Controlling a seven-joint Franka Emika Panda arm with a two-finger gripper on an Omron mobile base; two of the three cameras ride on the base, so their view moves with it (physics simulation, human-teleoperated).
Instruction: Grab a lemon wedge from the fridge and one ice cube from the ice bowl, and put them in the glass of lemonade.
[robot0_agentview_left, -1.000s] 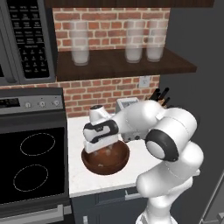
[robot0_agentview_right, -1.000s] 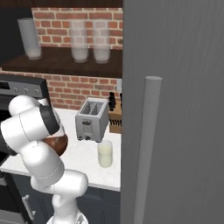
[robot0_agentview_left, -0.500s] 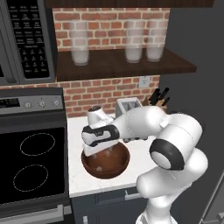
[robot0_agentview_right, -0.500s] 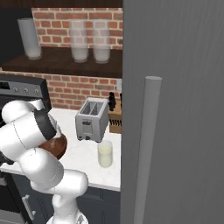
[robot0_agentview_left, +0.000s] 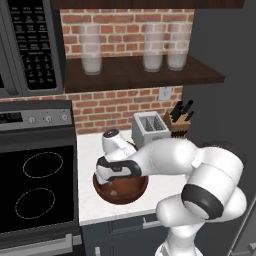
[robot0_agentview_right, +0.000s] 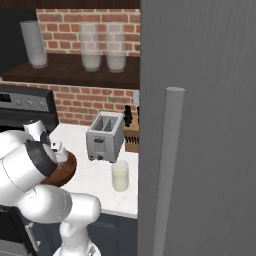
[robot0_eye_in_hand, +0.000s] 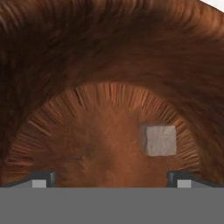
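My gripper (robot0_eye_in_hand: 111, 180) is open inside the dark reddish-brown ice bowl (robot0_eye_in_hand: 109, 57), both dark fingertips low over its floor. One pale ice cube (robot0_eye_in_hand: 161, 141) lies on the bowl's bottom, just ahead of the right fingertip (robot0_eye_in_hand: 179, 179) and touching neither tip. From the left base view the white hand dips into the ice bowl (robot0_agentview_left: 120, 190) on the counter. The glass of lemonade (robot0_agentview_right: 120, 176) stands to the bowl's right, in front of the toaster (robot0_agentview_right: 104, 136). The dark grey fridge (robot0_agentview_right: 200, 125) is shut, and the lemon wedge is out of view.
A knife block (robot0_agentview_left: 179, 120) sits beside the toaster (robot0_agentview_left: 150, 127) against the brick wall. The black stove (robot0_agentview_left: 35, 190) lies left of the counter, a microwave (robot0_agentview_left: 25, 45) above it. Frosted jars (robot0_agentview_left: 91, 55) stand on the wooden shelf. The fridge's pale bar handle (robot0_agentview_right: 167, 170) is near the camera.
The hand has sunk lower into the bowl while the elbow swung out to the right. The jaws stayed open, and the cube, glass and toaster have not moved.
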